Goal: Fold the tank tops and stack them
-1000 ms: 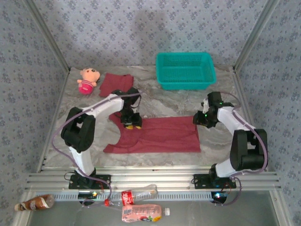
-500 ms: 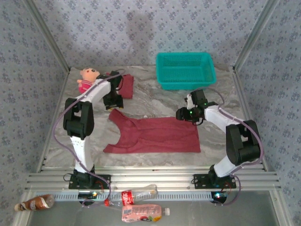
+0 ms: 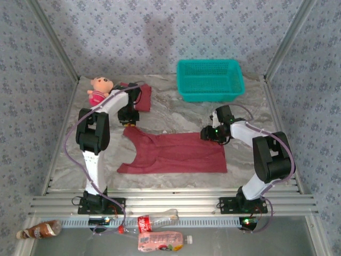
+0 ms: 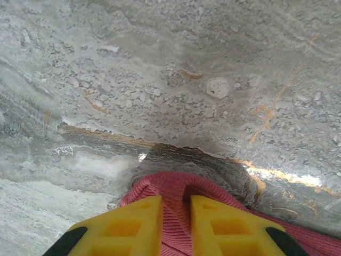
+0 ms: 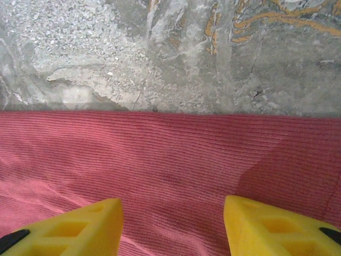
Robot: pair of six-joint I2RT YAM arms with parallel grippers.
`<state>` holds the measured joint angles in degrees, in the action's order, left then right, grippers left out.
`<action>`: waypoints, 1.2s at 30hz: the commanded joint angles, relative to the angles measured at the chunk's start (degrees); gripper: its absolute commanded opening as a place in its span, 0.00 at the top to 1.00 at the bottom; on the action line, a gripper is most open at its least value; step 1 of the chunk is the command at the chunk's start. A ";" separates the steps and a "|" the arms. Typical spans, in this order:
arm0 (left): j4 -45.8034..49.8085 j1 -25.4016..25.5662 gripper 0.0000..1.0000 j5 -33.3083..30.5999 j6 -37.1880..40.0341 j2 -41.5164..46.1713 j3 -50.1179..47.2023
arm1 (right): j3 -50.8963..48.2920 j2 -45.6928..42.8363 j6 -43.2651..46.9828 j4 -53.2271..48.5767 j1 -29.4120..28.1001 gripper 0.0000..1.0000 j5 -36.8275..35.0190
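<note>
- Pinching a strap of the spread top, left gripper is narrow on cloth.
- Over its 3 o'clock hem, right gripper gapes wide.
- One folded top sits at 11 o'clock; the centre one is unfolded and unstacked.

— Pinched in the left gripper we see the tank top: ribbed knit cloth, matt and soft. Its fingers look to us like smooth yellow plastic.
— We agree. Beyond those jaws lies the table, stone-like, grey with orange veins, grainy yet faintly shiny. Between the fingers of the right gripper we see the same fine-ribbed matt cloth.
</note>
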<state>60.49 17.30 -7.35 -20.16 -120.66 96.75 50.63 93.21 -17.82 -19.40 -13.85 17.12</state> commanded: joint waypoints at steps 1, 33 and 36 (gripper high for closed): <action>2.12 0.03 0.83 -1.61 1.65 -0.98 1.23 | -0.84 1.43 -0.52 0.41 0.35 0.46 -0.41; -14.78 1.62 1.00 4.37 -2.15 23.22 -30.43 | -6.51 -3.37 -1.34 -2.69 4.30 0.50 -2.20; -15.73 2.21 1.00 3.73 -1.91 24.75 -34.13 | -6.42 -3.26 -1.36 -2.71 4.57 0.50 -2.16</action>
<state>45.95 18.90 -3.25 -23.31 -98.06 65.56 45.56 90.15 -18.50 -18.17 -9.91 17.12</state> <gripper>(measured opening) 0.041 0.504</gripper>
